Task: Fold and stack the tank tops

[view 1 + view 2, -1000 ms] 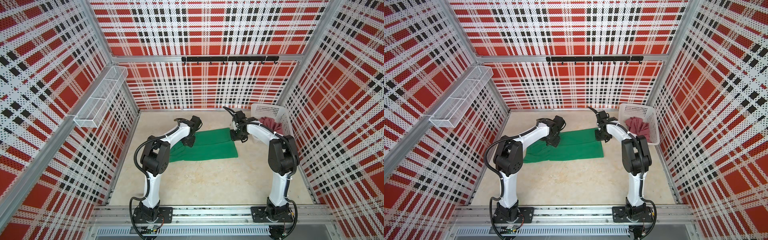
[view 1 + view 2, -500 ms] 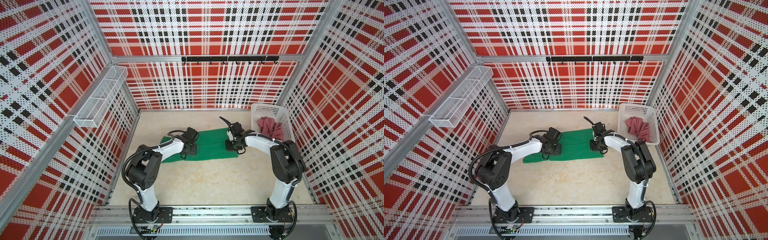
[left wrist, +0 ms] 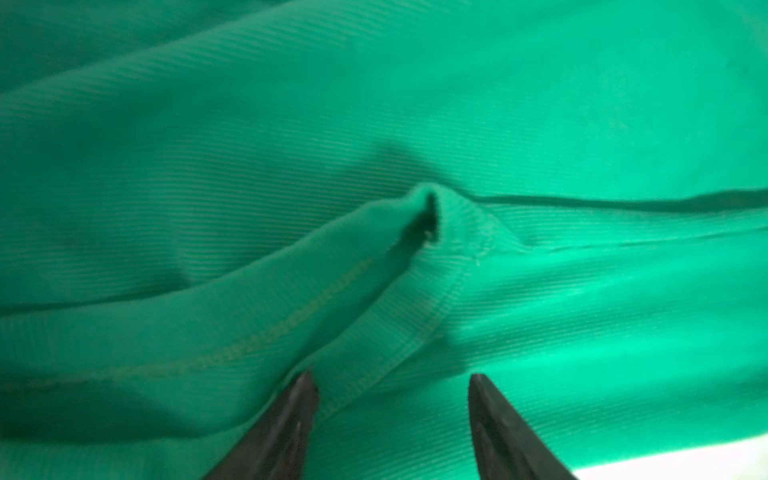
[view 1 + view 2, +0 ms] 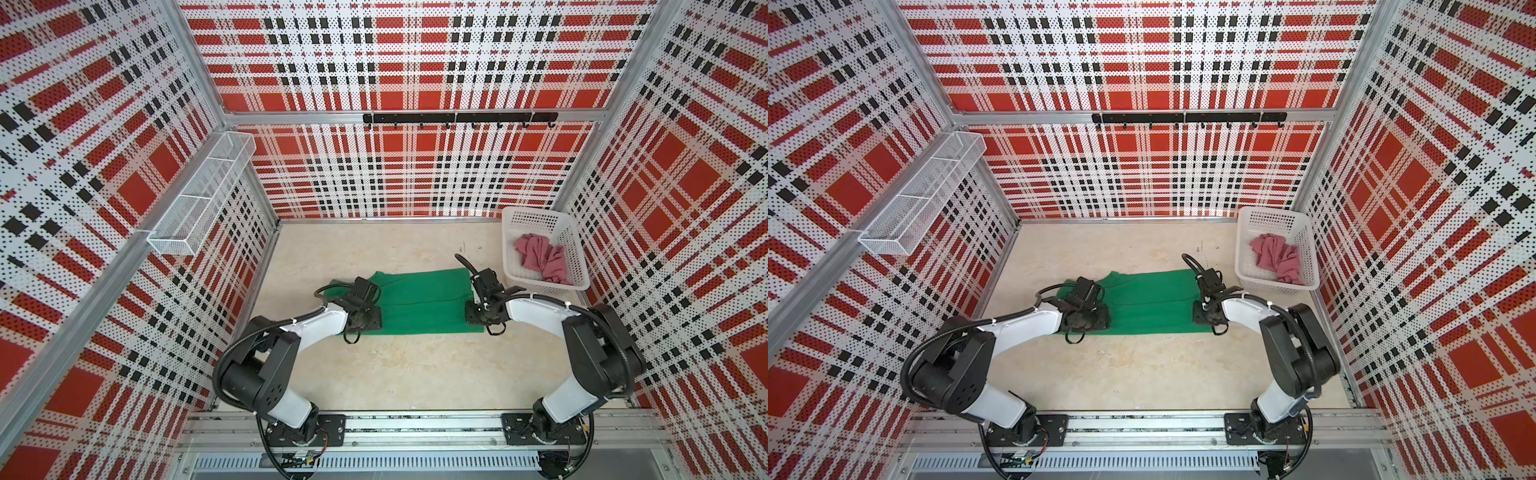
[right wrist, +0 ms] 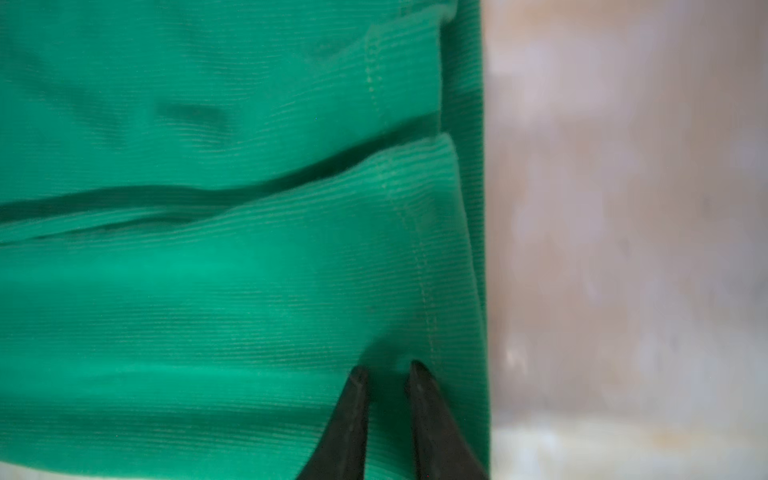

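Jaws of left gripper (image 3: 390, 376): apart, astride raised seam fold of green tank top (image 4: 419, 303); of right gripper (image 5: 388, 366): slightly apart and opening, just over same top beside hem. Spread on table (image 4: 395, 374) between arms. Beyond, pink tank top (image 4: 540, 259) crumpled in basket (image 4: 536, 220).

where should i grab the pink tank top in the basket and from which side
Pinch a raised fold near the middle of the pink tank top, coming straight down from above. It lies crumpled in the basket, whose walls likely block a sideways approach, and no strap or hem shows clearly enough to aim for.
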